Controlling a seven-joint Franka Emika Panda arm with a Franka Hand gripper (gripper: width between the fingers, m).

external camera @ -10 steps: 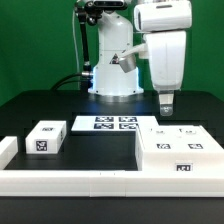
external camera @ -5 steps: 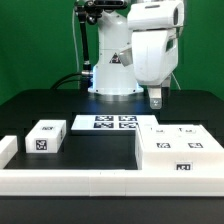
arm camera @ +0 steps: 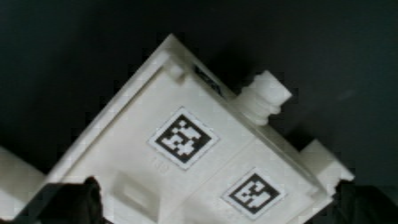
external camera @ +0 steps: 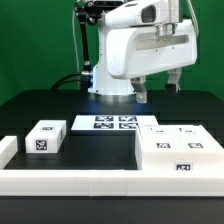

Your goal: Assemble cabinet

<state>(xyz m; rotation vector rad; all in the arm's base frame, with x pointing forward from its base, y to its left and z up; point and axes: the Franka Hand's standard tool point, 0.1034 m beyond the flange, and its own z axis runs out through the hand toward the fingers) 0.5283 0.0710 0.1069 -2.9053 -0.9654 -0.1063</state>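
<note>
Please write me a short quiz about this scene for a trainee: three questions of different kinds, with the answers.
1. True or false: the gripper is shut on the cabinet.
2. The marker board lies: A) on top of the cabinet; B) on the table, between the small white block and the cabinet; C) in the gripper.
3. Fill in: in the exterior view, the small white block stands on the marker board's ____ side.
Key: 1 false; 2 B; 3 left.
</note>
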